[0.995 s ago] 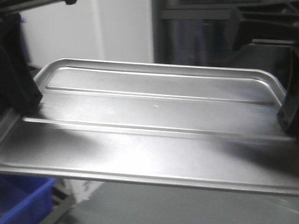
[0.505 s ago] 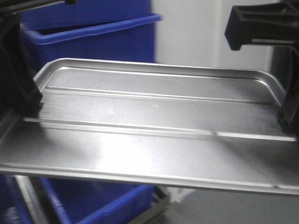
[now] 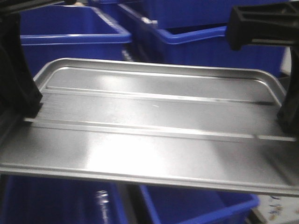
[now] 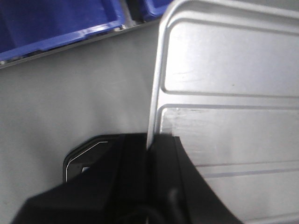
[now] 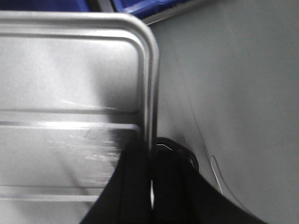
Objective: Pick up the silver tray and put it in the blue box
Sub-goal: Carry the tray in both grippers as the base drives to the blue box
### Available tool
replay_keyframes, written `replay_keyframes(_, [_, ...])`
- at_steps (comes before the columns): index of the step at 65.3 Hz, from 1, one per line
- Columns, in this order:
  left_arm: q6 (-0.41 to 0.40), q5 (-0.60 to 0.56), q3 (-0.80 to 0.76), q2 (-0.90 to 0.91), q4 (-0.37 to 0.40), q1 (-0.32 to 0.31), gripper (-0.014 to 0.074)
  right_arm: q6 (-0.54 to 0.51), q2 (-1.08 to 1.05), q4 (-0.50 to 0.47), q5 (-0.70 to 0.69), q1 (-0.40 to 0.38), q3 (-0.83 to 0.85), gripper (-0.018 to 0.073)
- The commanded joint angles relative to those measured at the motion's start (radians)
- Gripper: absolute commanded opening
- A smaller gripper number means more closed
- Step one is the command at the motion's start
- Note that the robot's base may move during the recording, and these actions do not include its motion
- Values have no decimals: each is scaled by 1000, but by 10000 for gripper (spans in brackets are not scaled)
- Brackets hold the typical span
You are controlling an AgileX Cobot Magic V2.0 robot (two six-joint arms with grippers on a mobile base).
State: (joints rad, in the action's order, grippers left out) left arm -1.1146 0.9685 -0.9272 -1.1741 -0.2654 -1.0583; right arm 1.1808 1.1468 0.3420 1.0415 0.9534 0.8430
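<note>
Silver tray [image 3: 154, 126] held aloft, my left pincer [image 4: 149, 148] clamped on one short rim, my right pincer [image 5: 150, 161] clamped on the opposite rim, blue box [image 3: 201, 210] below its near edge, more blue crates [image 3: 70, 42] behind, plain grey surface [image 4: 70, 93] underneath.

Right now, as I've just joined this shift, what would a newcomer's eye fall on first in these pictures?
The shallow, ridged silver metal tray fills the front view, its short ends pinched by the black left gripper and the black right gripper. Deep blue plastic crates crowd behind and below it.
</note>
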Motion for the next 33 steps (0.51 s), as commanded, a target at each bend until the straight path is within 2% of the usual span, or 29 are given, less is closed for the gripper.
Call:
replay_keyframes(1, [-7,94,-22,24,-87,5,-104,-2,-20,86,130,-8,19,58])
replay_keyframes(33, [-7,94,-22,24,-87,5,-104,-2,-20,86,130,-8,19,58])
